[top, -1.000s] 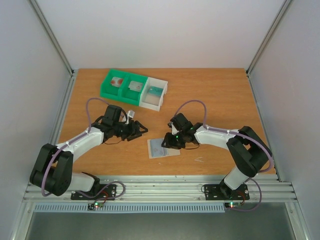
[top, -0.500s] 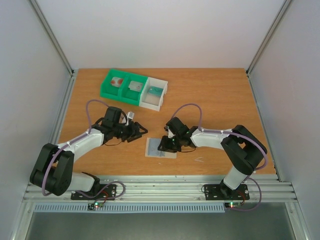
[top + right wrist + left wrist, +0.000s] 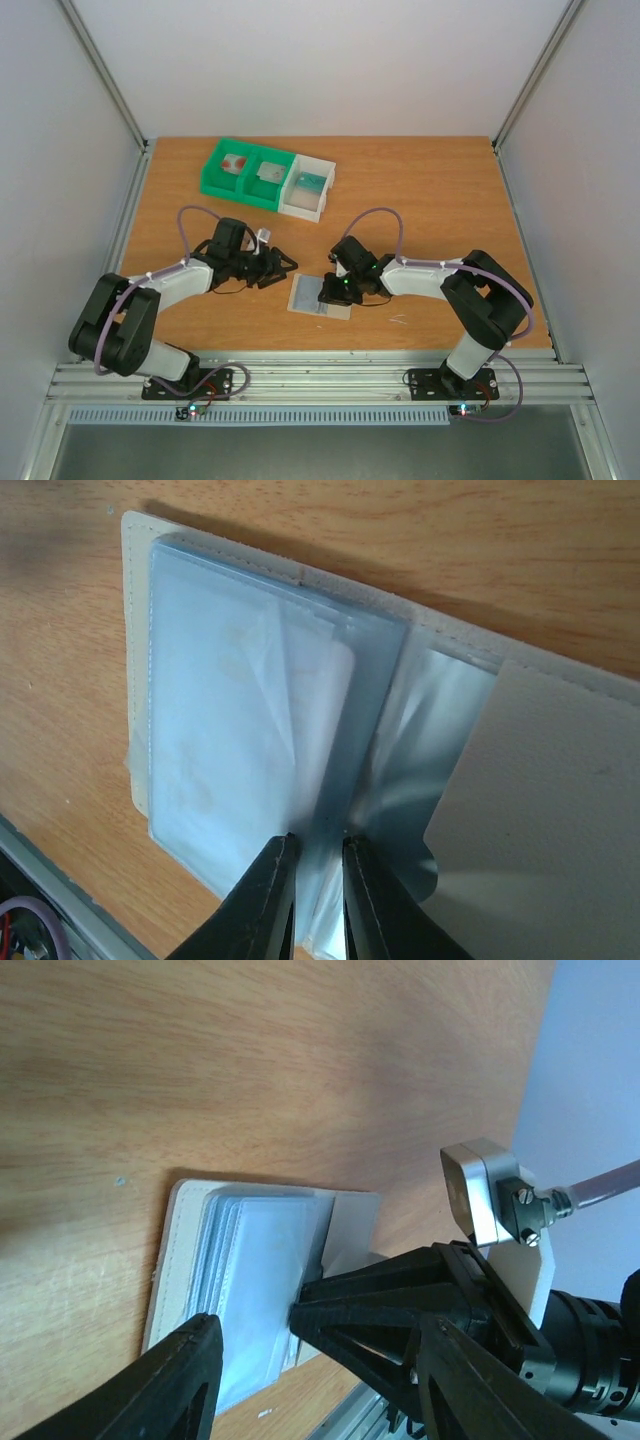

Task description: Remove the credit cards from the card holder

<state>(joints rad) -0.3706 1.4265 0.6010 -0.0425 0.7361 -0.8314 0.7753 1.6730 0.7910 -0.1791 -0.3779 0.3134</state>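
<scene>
Right wrist: closing on a clear sleeve of the card holder (image 3: pixel 250 740) with the right gripper (image 3: pixel 318 880), jaws nearly shut. Lies open, flat, near centre of the bench (image 3: pixel 430 200). Left gripper (image 3: pixel 282 268) open, empty, just beside. Probably parting sleeves; next needs holder steadied and a card slid out. Bare wood, white walls.

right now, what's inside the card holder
Inside the card holder, a pale rounded-corner sheet shows through the frosted sleeves, possibly a card; anything in the layers behind it is hidden.

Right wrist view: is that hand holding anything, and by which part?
The right hand holds nothing yet; it is closing on the card holder at the edge of a clear sleeve beside its middle fold.
</scene>
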